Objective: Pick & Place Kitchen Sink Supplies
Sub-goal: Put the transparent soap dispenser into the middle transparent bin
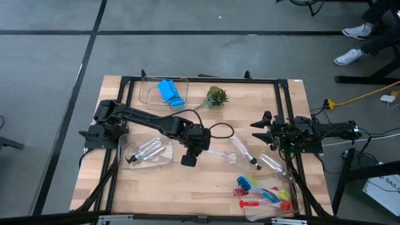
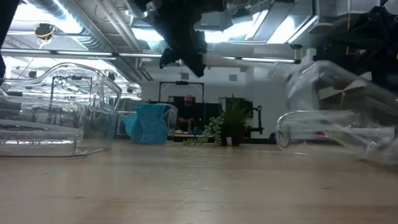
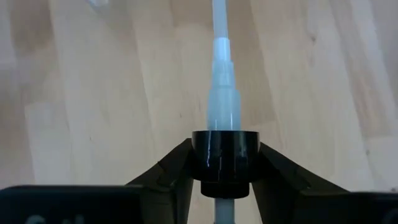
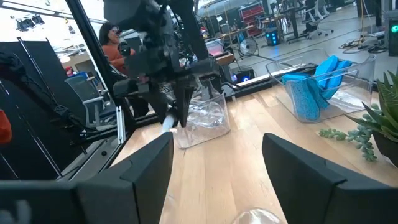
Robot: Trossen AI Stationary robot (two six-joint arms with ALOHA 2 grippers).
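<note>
My left gripper (image 1: 190,156) hovers over the table's middle, shut on a pump top: a black collar (image 3: 225,155) with a clear stepped body and thin tube (image 3: 222,37). A clear bottle shows on the far end of its tube. Two clear bottles (image 1: 242,151) with black pumps lie on the wood to its right. More clear bottles lie in the left bin (image 1: 147,151). The blue sponge (image 1: 170,92) sits in the far bin. Red, blue and yellow-green brushes (image 1: 265,194) lie in the near-right bin. My right gripper (image 1: 261,131) waits open at the right edge. My left gripper pinches the pump top's black collar (image 3: 225,155) between its two fingers (image 3: 171,171), one on each side. The clear body and tube (image 2: 249,61) stick out past the fingertips, about level, toward the table's right. The piece is lifted clear of the table.
A small green plant (image 1: 215,97) stands near the far edge beside the sponge bin (image 1: 150,94). A black frame (image 1: 200,80) rims the table. Bare wood lies near the front, left of the brushes. A person (image 4: 112,37) sits beyond the table.
</note>
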